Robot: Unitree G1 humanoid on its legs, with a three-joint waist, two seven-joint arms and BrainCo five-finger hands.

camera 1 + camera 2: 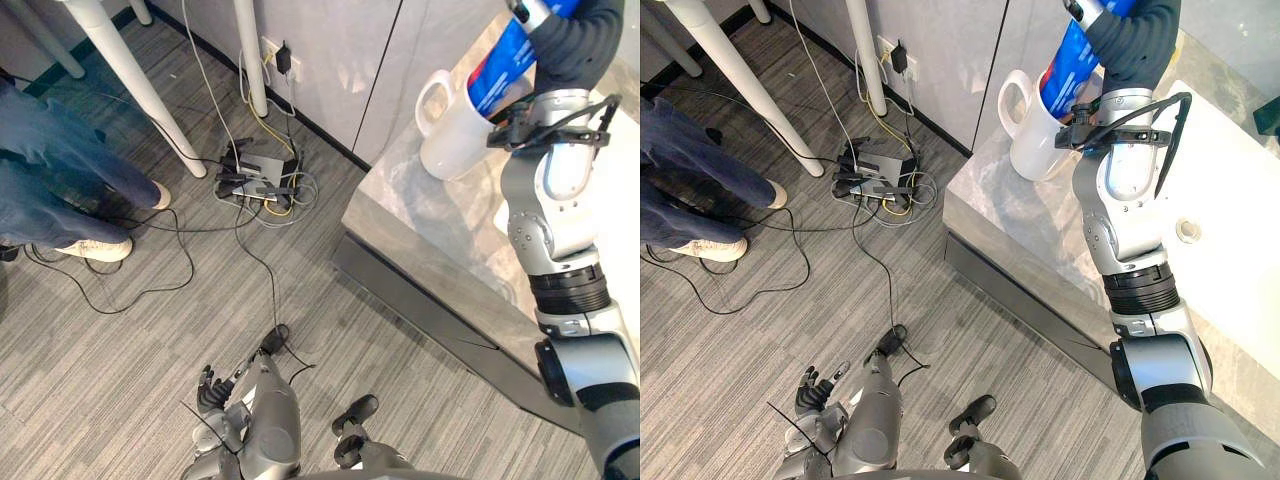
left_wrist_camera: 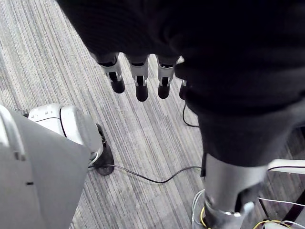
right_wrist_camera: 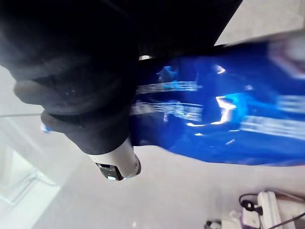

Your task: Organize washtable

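Observation:
A white mug (image 1: 450,130) with its handle to the left stands near the corner of the grey marble washtable (image 1: 420,230). A blue tube (image 1: 505,65) slants down to the mug, and its lower end sits at the mug's mouth. My right hand (image 1: 575,35) is opening around the tube's upper part. In the right wrist view the blue tube (image 3: 214,124) lies across the palm with the thumb (image 3: 116,162) beside it. My left hand (image 1: 215,395) hangs low over the floor, its fingers (image 2: 138,76) straight and holding nothing.
A white sink basin (image 1: 1230,250) lies right of my right arm. On the striped grey floor are a power strip with tangled cables (image 1: 255,180), white table legs (image 1: 130,80) and a person's legs and shoes (image 1: 60,190) at the left.

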